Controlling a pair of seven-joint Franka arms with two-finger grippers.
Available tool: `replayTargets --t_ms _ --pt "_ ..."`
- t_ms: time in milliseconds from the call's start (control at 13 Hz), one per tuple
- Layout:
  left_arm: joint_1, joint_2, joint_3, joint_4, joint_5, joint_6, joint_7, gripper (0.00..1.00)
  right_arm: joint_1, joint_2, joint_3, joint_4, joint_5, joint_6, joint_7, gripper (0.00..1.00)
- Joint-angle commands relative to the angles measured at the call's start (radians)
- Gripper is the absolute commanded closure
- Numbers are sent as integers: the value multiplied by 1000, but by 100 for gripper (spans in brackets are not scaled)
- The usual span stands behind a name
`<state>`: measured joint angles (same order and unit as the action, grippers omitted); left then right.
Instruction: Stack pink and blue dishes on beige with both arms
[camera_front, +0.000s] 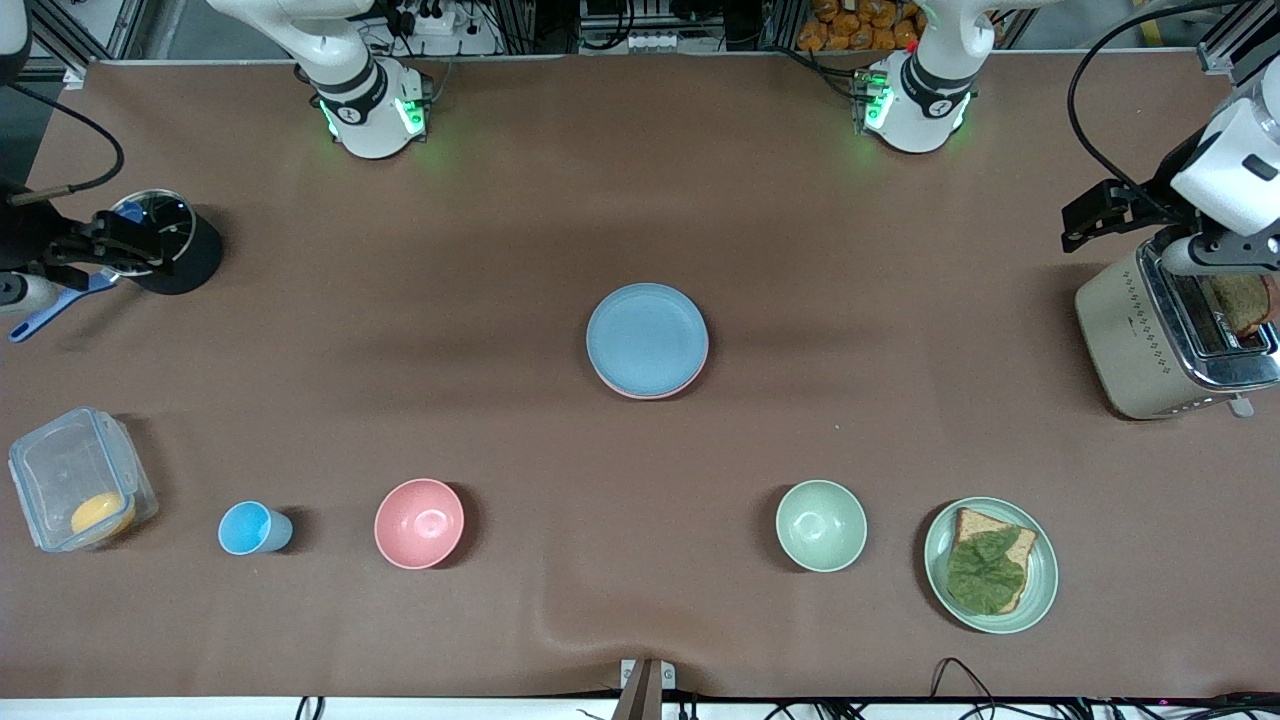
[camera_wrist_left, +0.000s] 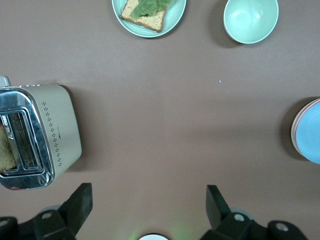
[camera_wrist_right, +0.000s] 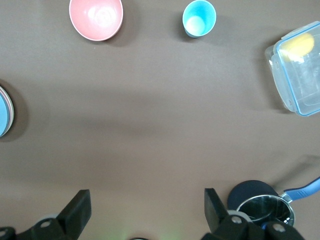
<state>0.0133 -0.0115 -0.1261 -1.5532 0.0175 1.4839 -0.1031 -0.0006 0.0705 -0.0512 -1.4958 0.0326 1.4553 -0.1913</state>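
Front view, blue plate (camera_front: 646, 337) stacked atop pink plate (camera_front: 660, 392), both arms' jaws spread

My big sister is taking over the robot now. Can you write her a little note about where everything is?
Left end effector: open, holding nothing, over bare table beside the toaster.
Right end effector: open, holding nothing, over bare table beside the small pot.
The right arm is still moving.
Blue plate tops a stack mid-table; the pink plate shows as a rim under it. Beige plate: hidden, cannot tell.
Stacking looks done; check the bottom plate.
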Motion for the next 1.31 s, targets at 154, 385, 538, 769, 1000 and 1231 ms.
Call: replayTargets --t_ms 154,385,538,769,1000,1231 --pt "4 -28 3 2 -19 -22 -46 0 -24 -28 14 19 -20 -24 79 0" --pt "-3 -25 2 5 -14 -22 -49 0 -25 -28 11 17 -20 -29 79 0" --pt "0 -25 3 5 -17 -22 -47 0 -12 -28 -15 19 -20 -26 79 0" --pt "2 -24 6 5 -16 -22 -47 0 -7 -21 -19 19 -19 -16 79 0" --pt "2 -24 8 5 -18 -22 -47 0 -9 -21 -19 19 -19 -16 79 0" --pt "4 -24 13 5 -18 -22 -47 0 -9 -21 -19 20 -22 -18 78 0"
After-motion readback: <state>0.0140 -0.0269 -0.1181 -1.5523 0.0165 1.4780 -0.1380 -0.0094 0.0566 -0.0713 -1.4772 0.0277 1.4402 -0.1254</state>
